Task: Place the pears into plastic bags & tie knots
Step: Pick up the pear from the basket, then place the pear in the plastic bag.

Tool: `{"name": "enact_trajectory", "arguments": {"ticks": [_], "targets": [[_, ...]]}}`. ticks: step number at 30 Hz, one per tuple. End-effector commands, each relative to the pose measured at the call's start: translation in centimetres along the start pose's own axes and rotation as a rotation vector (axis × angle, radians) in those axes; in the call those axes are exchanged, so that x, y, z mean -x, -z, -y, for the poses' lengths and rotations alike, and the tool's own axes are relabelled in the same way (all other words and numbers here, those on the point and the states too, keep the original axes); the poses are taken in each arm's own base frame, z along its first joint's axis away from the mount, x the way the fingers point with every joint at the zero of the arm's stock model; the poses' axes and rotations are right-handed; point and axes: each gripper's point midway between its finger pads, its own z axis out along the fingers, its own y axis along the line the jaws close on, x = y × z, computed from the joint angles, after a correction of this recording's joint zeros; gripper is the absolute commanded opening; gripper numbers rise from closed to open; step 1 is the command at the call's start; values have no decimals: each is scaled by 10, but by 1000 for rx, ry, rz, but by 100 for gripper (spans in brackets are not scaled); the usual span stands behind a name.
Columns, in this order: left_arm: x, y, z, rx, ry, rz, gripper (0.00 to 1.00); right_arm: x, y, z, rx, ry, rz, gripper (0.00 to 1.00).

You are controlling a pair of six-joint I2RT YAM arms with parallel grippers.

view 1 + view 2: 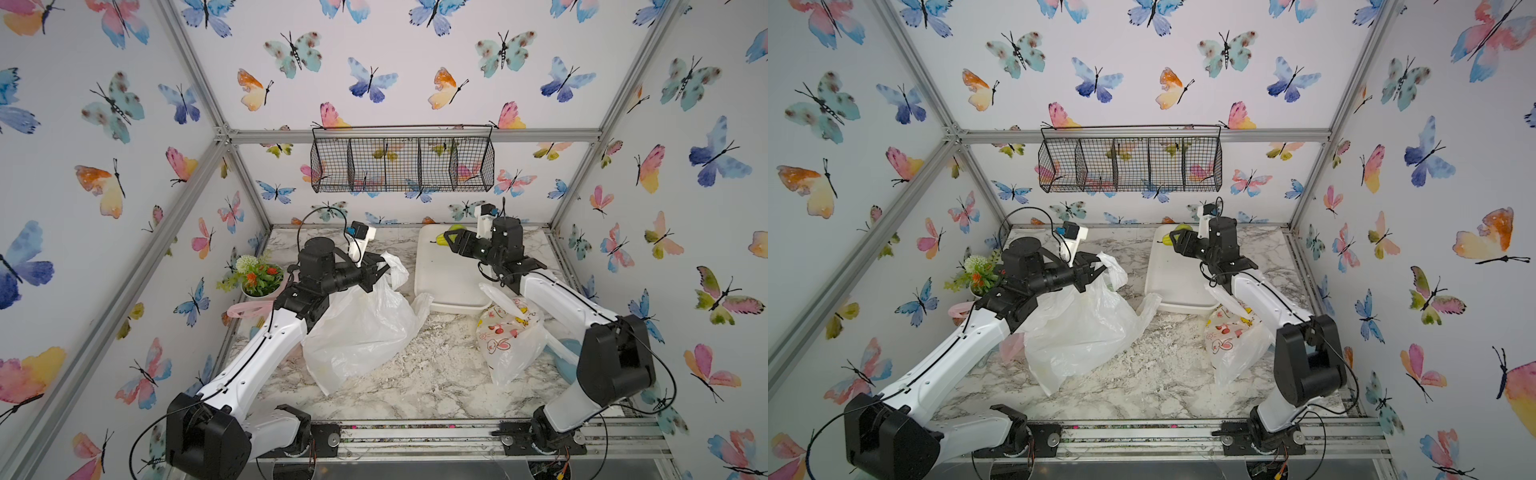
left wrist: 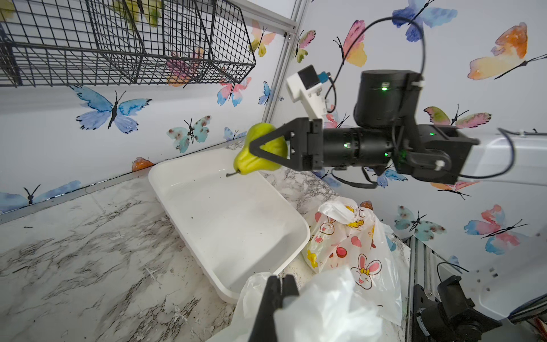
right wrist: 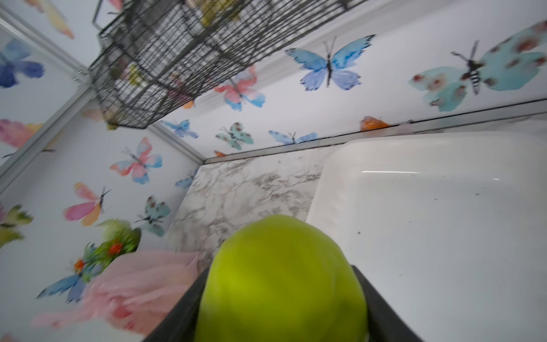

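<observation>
A green pear (image 2: 247, 164) hangs sideways over the far end of the white tray (image 2: 236, 222), and my right gripper (image 1: 449, 242) is shut on it. In the right wrist view the pear (image 3: 281, 275) fills the gap between the black fingers (image 3: 377, 299). My left gripper (image 2: 279, 284) is shut on the upper edge of a white translucent plastic bag (image 1: 361, 328), holding it up at centre left. A bag with red doodles (image 1: 507, 336) lies under the right arm, its top bunched together (image 2: 340, 211). A pink bag (image 1: 245, 309) lies behind the left arm.
A pot of artificial flowers (image 1: 259, 278) stands at the left wall. A black wire basket (image 1: 401, 160) hangs on the back wall above the table. The tray (image 1: 440, 282) sits at the back, right of centre. White crumbs litter the marble table (image 1: 415, 374).
</observation>
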Motion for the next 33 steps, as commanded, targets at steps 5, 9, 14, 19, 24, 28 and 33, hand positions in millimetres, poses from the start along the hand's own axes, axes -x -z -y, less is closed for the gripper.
{"name": "enact_trajectory", "arguments": {"ticks": [5,9,14,19,24,28,33], "targets": [[7,-10,-8,19,-10,-4,0,-133,35,-34,98,162,-433,38],[4,-17,-8,13,-7,-16,0,-149,45,-68,227,189,-518,36],[2,-24,2,-11,-16,-25,0,-167,33,-126,396,217,-560,37],[5,-30,16,-40,-24,-24,0,-197,-3,-160,455,67,-622,37],[-1,-29,19,-44,-14,-22,0,-201,-24,-178,475,-78,-594,44],[-3,-29,17,-32,-27,-27,0,-225,-28,-164,376,-24,-688,61],[-4,-25,15,-14,-52,-30,0,-213,-5,-152,297,109,-676,78]]}}
